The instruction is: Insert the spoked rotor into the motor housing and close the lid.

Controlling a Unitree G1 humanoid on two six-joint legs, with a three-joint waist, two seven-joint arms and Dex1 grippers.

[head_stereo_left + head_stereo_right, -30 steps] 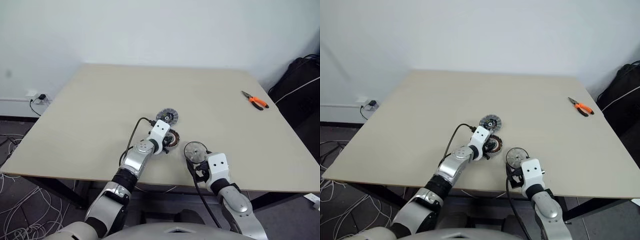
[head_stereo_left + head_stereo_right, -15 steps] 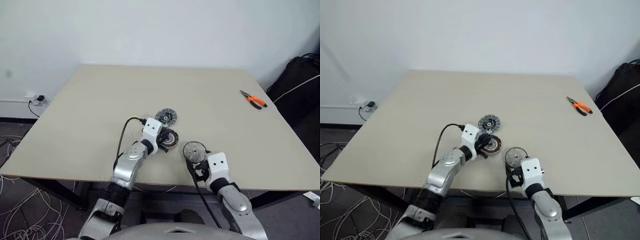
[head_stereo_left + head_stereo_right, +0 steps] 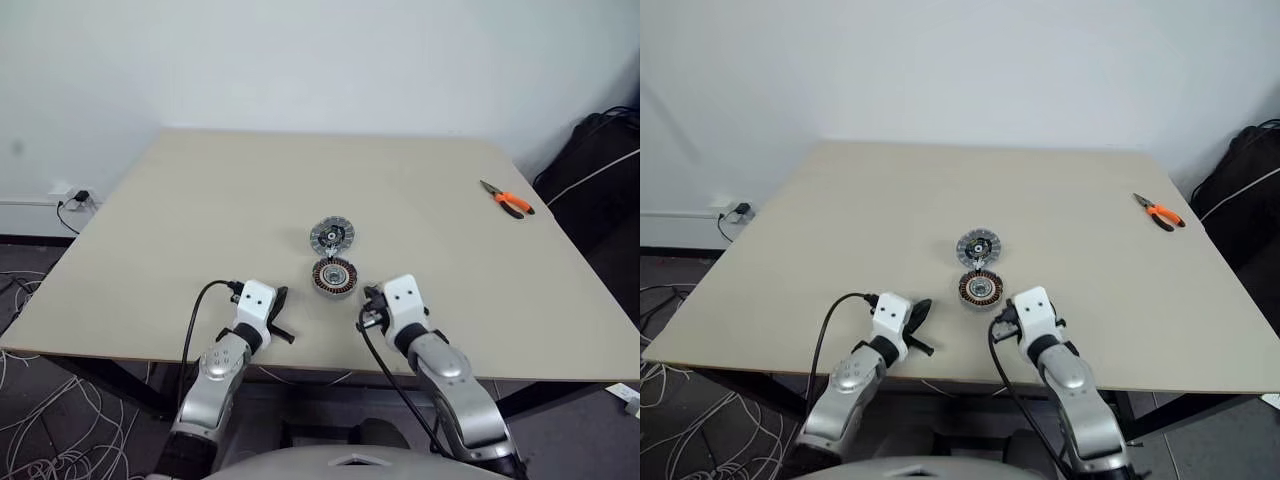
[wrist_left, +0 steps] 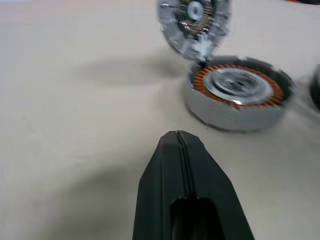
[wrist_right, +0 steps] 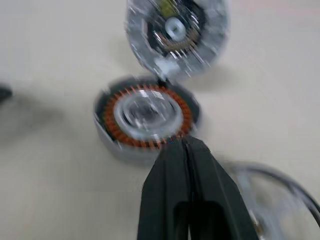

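At centre frame, sitting near housing (image 3: 333, 276), lid (image 3: 332, 235) needing squaring overhead; left gripper (image 3: 278, 322) and right gripper (image 3: 369, 310) both pinched closed, carrying nothing.

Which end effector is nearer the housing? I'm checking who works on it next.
Right. The right end effector sits just beside the housing, on its near right; the left end effector lies farther off, to its near left.

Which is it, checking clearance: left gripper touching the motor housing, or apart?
Apart: left wrist view shows bare table between left gripper and motor housing.
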